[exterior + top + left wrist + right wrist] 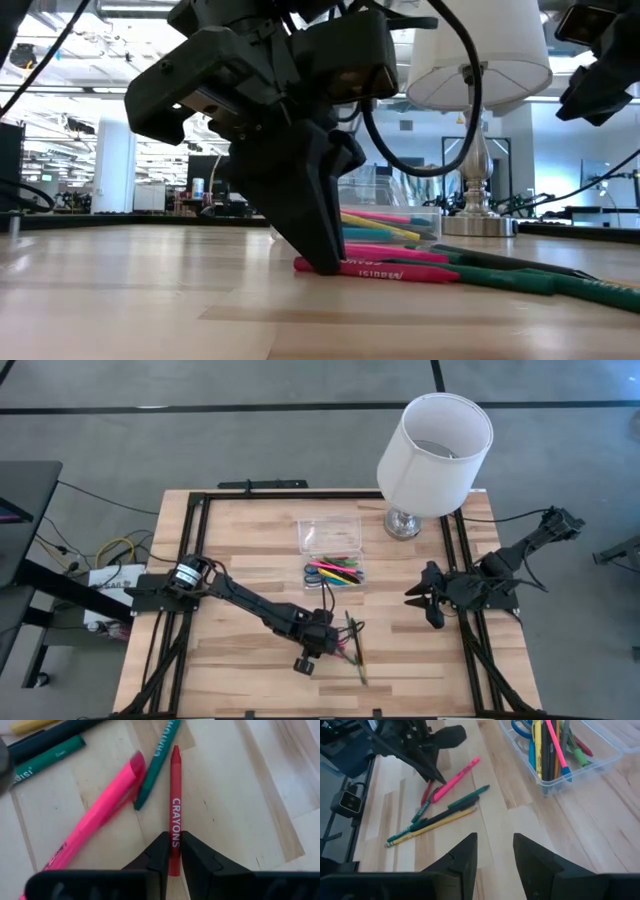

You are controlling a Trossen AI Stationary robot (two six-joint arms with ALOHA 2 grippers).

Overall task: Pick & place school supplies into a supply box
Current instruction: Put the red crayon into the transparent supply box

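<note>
- Wooden table (250,530) carries a white lamp (434,445) at its far right, with an office room behind.
- Left gripper (172,851) is down near the front, fingers pinched on a red crayon (175,795) lying flat among a pink marker (100,817), green crayon (157,762) and pencils.
- Clear box (335,568) sits mid-table, already holding supplies.
- Right gripper (495,852) hangs at the right, fingers apart and empty.

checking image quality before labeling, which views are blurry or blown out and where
Left wrist view: the red crayon is sharp, the pink highlighter is soft, and the left gripper is dark. Low view: the lampshade and the windows behind are washed out, and the left arm is nearly a silhouette. High view: evenly lit.
</note>
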